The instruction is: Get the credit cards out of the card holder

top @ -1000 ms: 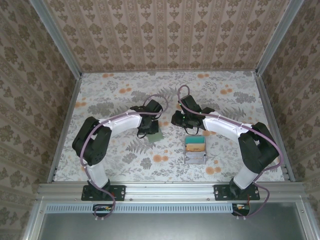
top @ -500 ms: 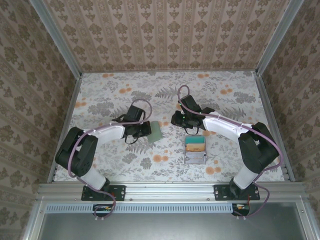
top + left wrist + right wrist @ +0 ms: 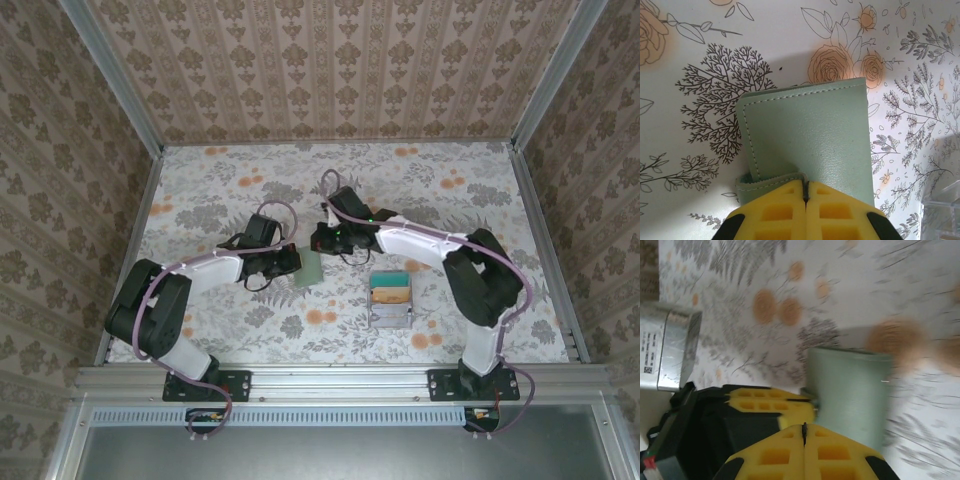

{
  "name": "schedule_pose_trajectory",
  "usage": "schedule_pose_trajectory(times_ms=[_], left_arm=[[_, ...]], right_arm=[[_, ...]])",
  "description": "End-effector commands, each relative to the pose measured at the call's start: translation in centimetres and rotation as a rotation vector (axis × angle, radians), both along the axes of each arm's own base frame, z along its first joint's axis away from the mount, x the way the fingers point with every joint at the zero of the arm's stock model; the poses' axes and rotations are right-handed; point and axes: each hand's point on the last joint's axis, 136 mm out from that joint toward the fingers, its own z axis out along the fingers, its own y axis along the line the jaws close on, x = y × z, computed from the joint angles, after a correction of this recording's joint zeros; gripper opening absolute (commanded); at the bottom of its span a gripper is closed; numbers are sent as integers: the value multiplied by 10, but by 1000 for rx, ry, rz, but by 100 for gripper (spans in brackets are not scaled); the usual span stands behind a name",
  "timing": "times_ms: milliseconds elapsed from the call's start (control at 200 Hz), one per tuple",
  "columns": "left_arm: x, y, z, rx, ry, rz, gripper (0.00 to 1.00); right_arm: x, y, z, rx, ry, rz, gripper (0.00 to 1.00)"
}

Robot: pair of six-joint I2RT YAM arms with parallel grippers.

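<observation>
On the floral-print table (image 3: 200, 190), 2 white-and-black arms, L arm (image 3: 215, 268) & R arm (image 3: 420, 240), angle inward. 1 grey box-like tray (image 3: 391, 318) w/ teal & tan contents sits right of centre. Left of it, apart, lies 1 flat grey-green stitched card holder (image 3: 311, 268), closed, mid-table. L pincer (image 3: 293, 262): yellow fingers (image 3: 775, 210) pressed together, nipping the holder's edge, lip lifted there. R pincer (image 3: 322, 245): fingers together too, by the holder's other side; contact can't tell, view blurred.
</observation>
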Motion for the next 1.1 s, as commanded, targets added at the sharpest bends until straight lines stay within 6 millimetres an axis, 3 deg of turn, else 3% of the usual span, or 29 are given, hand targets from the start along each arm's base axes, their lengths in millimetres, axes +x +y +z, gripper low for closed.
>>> schedule_pose_trajectory(times_ms=[0, 200, 360, 565, 595, 735, 890, 1095], left_arm=[[-2, 1, 1, -2, -13, -19, 0], [-2, 1, 2, -1, -17, -19, 0], [-2, 5, 7, -3, -28, -15, 0], [-6, 24, 12, 5, -46, 19, 0], [-1, 36, 11, 8, -43, 54, 0], [-3, 46, 14, 3, -52, 75, 0], [-6, 35, 21, 5, -61, 24, 0], [-11, 14, 23, 34, -70, -17, 27]], right_arm=[[-7, 22, -16, 40, 88, 51, 0], [-13, 16, -58, -35, 192, 24, 0], [-20, -19, -99, -237, 240, -41, 0], [-25, -44, -117, -317, 266, -92, 0], [-25, -46, -118, -323, 266, -96, 0], [-25, -48, -119, -329, 262, -101, 0], [-20, -33, -103, -246, 221, -67, 0], [-1, -15, -51, -115, 92, -42, 0]])
